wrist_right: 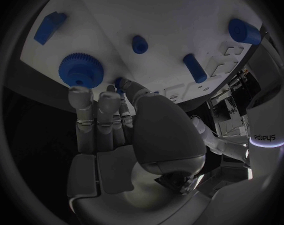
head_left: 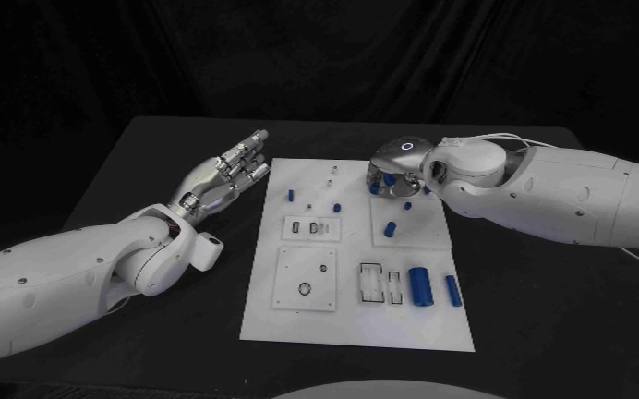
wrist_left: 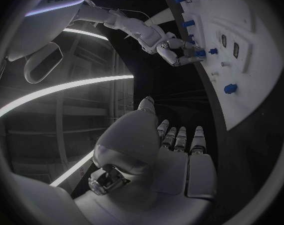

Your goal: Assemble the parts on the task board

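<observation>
— Where's the task board (head_left: 349,320)?
— Flat in the middle of the black counter (head_left: 533,325), with small blue parts spread over it: two blue cylinders (head_left: 422,285) lie side by side near its right edge, and a blue peg (head_left: 391,228) stands closer to the middle.

— And the right hand (head_left: 397,175)?
— It sits over the far right corner of the board. In the right wrist view its fingers (wrist_right: 92,110) reach down beside a blue gear (wrist_right: 81,70), and a small blue part (wrist_right: 119,83) shows at the fingertips. Whether they grip it, I cannot tell.

— The left hand (head_left: 226,175)?
— It hovers off the board's left edge, above the counter, fingers (wrist_left: 179,137) straight, side by side, holding nothing.
</observation>
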